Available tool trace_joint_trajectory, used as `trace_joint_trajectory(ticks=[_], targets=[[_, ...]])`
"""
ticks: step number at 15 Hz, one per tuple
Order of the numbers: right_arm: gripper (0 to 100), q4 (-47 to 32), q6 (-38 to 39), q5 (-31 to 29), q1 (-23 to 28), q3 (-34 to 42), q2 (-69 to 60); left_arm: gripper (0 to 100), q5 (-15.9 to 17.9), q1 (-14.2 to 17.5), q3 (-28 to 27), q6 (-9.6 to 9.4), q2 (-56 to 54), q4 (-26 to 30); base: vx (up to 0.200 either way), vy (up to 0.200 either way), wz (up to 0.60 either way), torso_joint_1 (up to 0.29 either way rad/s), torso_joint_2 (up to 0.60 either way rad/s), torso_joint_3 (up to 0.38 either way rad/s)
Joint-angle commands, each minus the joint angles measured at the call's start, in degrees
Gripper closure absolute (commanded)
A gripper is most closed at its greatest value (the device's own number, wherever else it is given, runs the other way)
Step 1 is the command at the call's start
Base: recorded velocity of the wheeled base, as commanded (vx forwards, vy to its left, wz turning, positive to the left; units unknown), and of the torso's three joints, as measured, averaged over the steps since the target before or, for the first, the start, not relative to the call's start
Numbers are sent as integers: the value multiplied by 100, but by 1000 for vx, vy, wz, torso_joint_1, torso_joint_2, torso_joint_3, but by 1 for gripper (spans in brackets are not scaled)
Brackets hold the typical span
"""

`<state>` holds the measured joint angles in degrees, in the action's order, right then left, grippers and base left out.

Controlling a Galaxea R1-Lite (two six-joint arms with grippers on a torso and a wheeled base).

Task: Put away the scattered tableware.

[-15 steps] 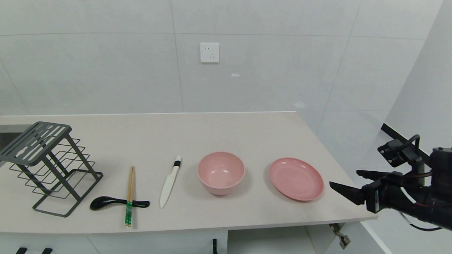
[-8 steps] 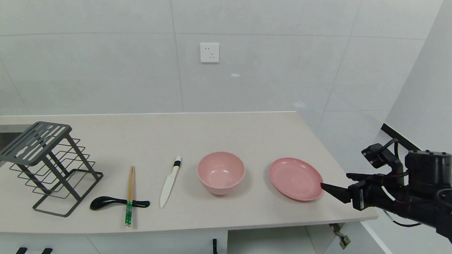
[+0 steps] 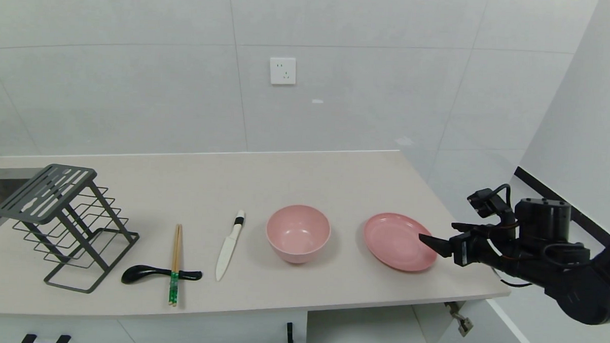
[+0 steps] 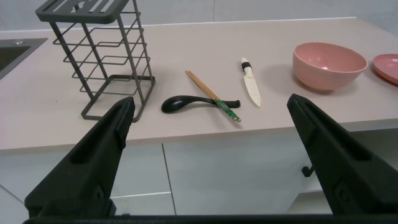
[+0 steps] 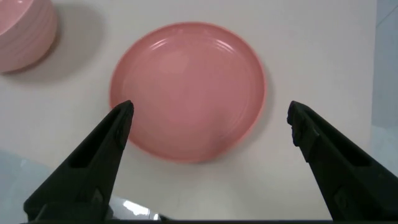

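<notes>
From the head we look forward and down over the counter point(image 3: 335, 182) to the wall point(image 3: 135, 84). Our left wrist camera sits low off its front edge, facing across it. Our right one looks close down on the plate point(image 5: 186, 87); all three catch the bowl point(image 3: 298, 232).

The right claw point(image 5: 209, 109), spread wide, hovers over a pink plate point(image 5: 186, 87) on the worktop point(image 5: 323, 50), with a pink bowl point(image 5: 25, 34) at the plate's nine o'clock.
</notes>
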<state>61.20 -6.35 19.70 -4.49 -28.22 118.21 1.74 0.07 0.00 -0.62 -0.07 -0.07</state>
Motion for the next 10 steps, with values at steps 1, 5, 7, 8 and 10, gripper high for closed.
trace_joint_trajectory(ticks=[1,5,7,8,10], targets=[[0,516,275,-19,-26,-140,633,0,1,1,0,1,7,-1,0,0,0,0,0,0],[0,1272,495,-212,-17,-210,1318,0,-7,-7,0,1,7,-1,0,0,0,0,0,0],[0,1325,503,-212,-17,-272,1494,0,-7,1,0,1,7,-1,0,0,0,0,0,0],[0,1325,503,-221,-8,-324,1547,0,-7,-7,0,1,7,-1,0,0,0,0,0,0],[0,1325,503,-221,-8,-403,1626,0,1,1,0,1,7,-1,0,0,0,0,0,0]])
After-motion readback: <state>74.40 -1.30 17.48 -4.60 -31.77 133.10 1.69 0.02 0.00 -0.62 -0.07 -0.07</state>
